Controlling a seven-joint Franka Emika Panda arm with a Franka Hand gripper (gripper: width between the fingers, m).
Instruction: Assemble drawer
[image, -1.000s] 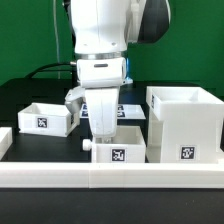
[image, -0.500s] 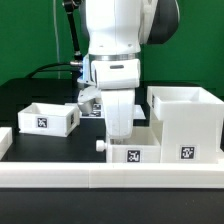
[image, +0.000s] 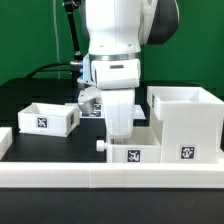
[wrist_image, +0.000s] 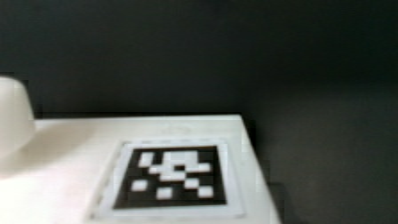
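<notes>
The drawer's large boxy housing (image: 186, 124) stands at the exterior view's right. One small knobbed tray (image: 134, 153) sits right beside it, knob (image: 100, 146) pointing to the exterior view's left. My gripper (image: 120, 130) reaches straight down onto this tray's wall and looks shut on it. The second small tray (image: 45, 117) rests apart at the exterior view's left. The wrist view shows only a white tagged surface (wrist_image: 173, 175) close up against dark table; my fingers are not visible there.
A long low white rail (image: 110, 176) runs along the front of the table. Tagged white pieces (image: 88, 101) lie behind my arm, partly hidden. A rounded white shape (wrist_image: 15, 120) sits at the wrist view's edge, unclear what it is.
My arm and the near tray shifted together toward the exterior view's right, up to the housing, between the oldest frame and half a second ago. Nothing has moved since.
</notes>
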